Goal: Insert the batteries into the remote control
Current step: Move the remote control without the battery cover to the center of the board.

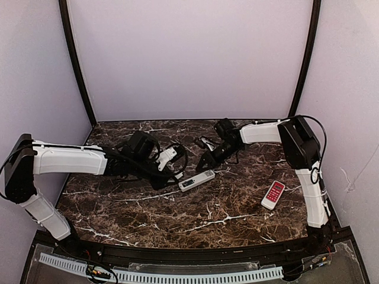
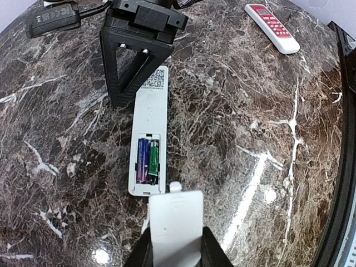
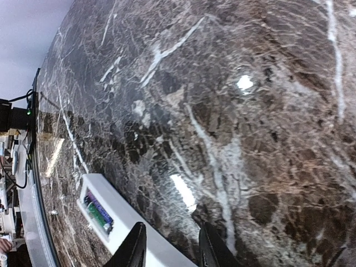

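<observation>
The white remote control [image 1: 196,180] lies face down on the marble table, its battery bay open. Two batteries [image 2: 147,160], one bluish and one green, sit side by side in the bay; they also show in the right wrist view [image 3: 99,214]. My left gripper [image 2: 175,247] is shut on the white rectangular cover [image 2: 177,219] and holds it just beyond the bay end of the remote [image 2: 151,111]. My right gripper [image 3: 169,247] stands open over the remote's other end [image 3: 139,228], one finger [image 3: 133,247] over the casing. It shows as a black frame [image 2: 133,61] in the left wrist view.
A shorter red-and-white remote [image 1: 273,194] lies to the right, also in the left wrist view [image 2: 272,26]. A small black object with a cable [image 2: 53,19] is the right gripper's own wrist camera. The table's raised black rim [image 2: 347,111] runs along the front.
</observation>
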Motion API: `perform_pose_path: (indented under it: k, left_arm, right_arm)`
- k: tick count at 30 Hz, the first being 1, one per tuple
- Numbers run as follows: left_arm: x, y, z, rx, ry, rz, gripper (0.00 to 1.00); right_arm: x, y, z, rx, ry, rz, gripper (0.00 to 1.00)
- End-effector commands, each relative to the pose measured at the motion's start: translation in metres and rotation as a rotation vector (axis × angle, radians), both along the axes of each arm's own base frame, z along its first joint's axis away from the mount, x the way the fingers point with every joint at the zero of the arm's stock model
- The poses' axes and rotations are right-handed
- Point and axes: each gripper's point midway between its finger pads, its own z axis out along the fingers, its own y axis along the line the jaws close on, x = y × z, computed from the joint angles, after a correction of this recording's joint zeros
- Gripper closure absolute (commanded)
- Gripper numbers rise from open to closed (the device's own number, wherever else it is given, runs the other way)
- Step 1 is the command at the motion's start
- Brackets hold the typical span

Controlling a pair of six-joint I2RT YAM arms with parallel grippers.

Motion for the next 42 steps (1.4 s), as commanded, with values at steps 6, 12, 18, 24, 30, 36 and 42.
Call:
perform_pose_path:
  k: [6,12,18,24,30,36,42]
  left_arm:
    - [-0.012,0.009,-0.011,0.001,0.043,-0.007,0.91]
    - [-0.013,0.01,-0.012,0.009,0.04,-0.011,0.91]
    - [-0.019,0.013,-0.015,0.035,0.036,-0.058,0.91]
    - [-0.024,0.017,-0.011,0.034,0.034,-0.067,0.91]
    - [-0.035,0.017,-0.015,0.043,0.055,-0.111,0.91]
    - [-0.056,0.016,-0.028,0.102,0.074,-0.211,0.91]
    - [-0.057,0.019,-0.031,0.144,0.069,-0.239,0.92]
  right_arm:
    - [-0.038,0.023,0.0,0.07,0.066,0.147,0.64]
    - [-0.053,0.023,-0.005,0.073,0.072,0.204,0.7]
    - [-0.078,0.029,-0.005,0.092,0.092,0.271,0.73]
    - [-0.099,0.031,-0.01,0.096,0.13,0.313,0.73]
    - [-0.126,0.033,-0.005,0.115,0.165,0.373,0.73]
    - [-0.157,0.038,-0.006,0.134,0.2,0.454,0.72]
    - [-0.171,0.041,-0.002,0.137,0.204,0.497,0.69]
